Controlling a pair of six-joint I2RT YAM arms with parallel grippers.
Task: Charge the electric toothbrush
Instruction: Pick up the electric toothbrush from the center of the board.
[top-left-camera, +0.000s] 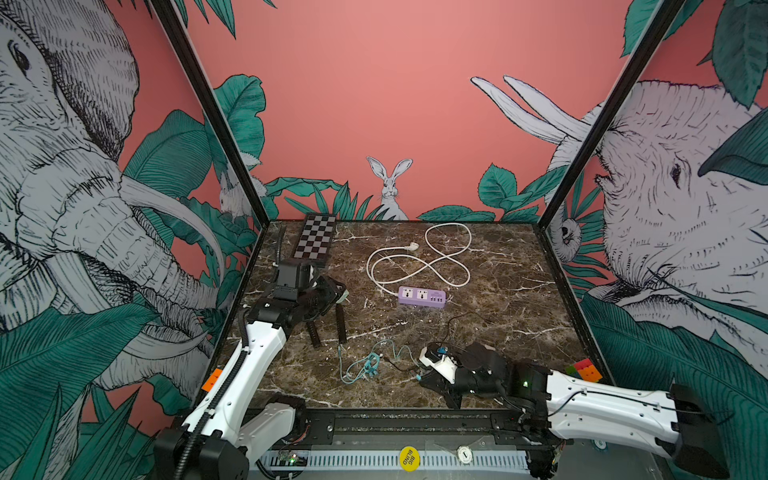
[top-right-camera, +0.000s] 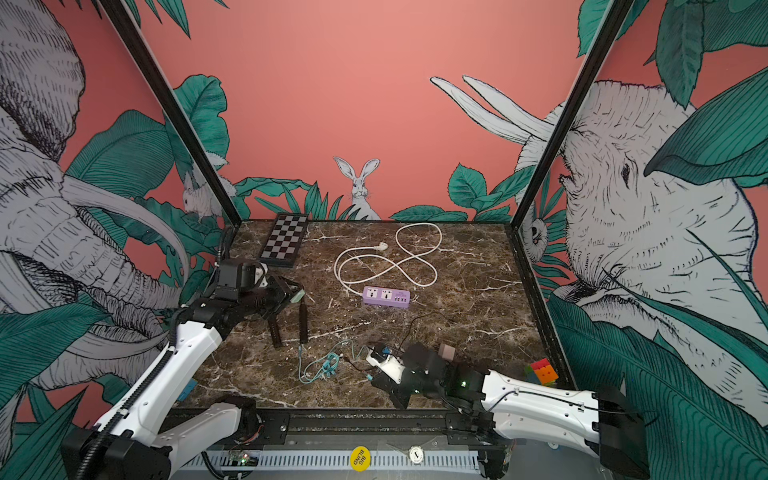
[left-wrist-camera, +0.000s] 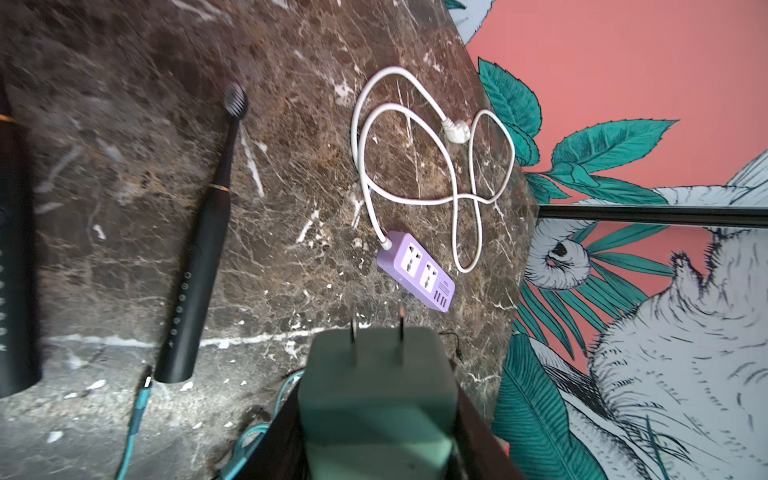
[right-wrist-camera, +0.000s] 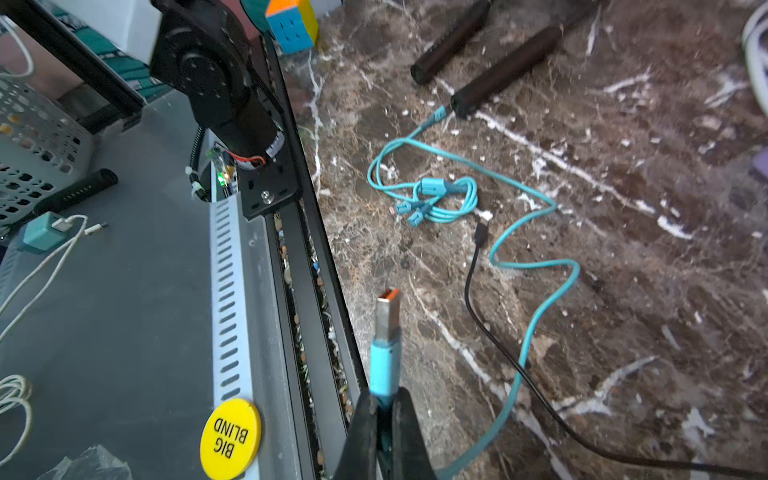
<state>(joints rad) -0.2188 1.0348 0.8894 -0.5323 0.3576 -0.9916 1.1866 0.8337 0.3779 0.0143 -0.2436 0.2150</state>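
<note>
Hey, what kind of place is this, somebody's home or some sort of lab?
Most likely a robot test cell, not a home: a marble-look tabletop boxed in by printed jungle panels, two robot arms mounted on a front rail, and props like a purple power strip.

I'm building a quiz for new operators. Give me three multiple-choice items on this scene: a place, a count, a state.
1. Where is the chessboard? A: the table's far left corner. B: beside the power strip. C: under the right arm.
2. How many black electric toothbrushes lie on the table? A: one. B: two. C: four.
3. The right gripper is: A: open. B: shut on the teal cable's USB plug. C: shut on a toothbrush.
Key: 1 A, it lies by the back wall, left. 2 B, two handles lie side by side. 3 B, the wrist view shows the jaws pinching the plug.
</note>
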